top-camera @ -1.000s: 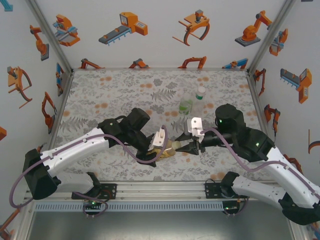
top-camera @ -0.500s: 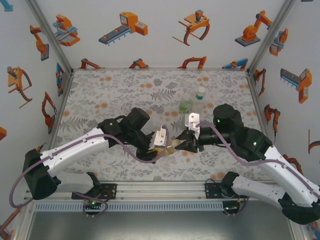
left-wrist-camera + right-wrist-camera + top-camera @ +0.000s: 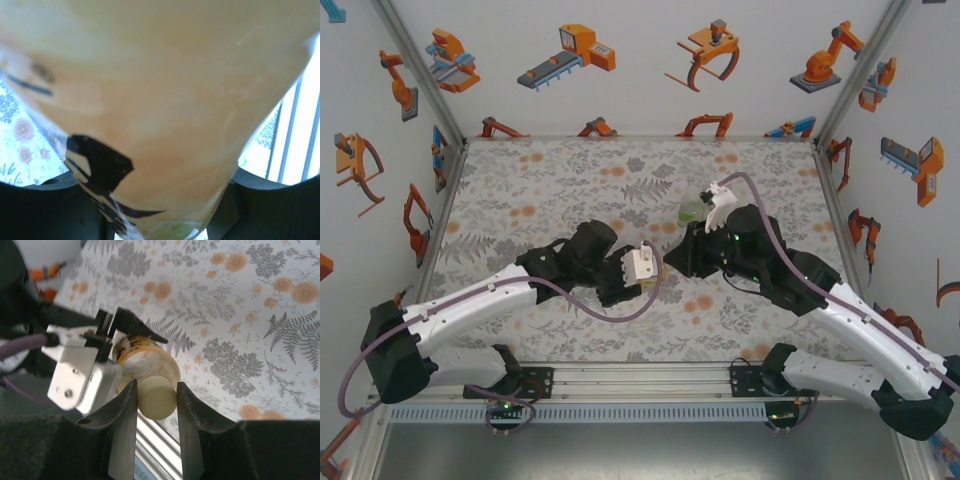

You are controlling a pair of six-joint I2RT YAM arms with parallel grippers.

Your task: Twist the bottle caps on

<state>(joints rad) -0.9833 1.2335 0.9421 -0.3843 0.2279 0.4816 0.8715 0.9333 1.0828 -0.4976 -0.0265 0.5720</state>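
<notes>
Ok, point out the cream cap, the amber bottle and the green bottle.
cream cap [image 3: 157,399]: right wrist view, on its round end face.
amber bottle [image 3: 147,362]: right wrist view, on its shoulder behind the cap.
green bottle [image 3: 691,211]: top external view, on its tinted body.

A table [image 3: 540,190] covered in a grey fern and orange flower print, with a green-tinted bottle [image 3: 690,211] standing toward its far right.

**White shells, black joints**

The left arm [image 3: 460,305] and right arm [image 3: 870,335] share white shells, black joint housings and looping purple cables [image 3: 617,318]. A green light [image 3: 733,238] glows on the right arm, whose end effector [image 3: 156,385] has black fingers [image 3: 122,430]
</notes>
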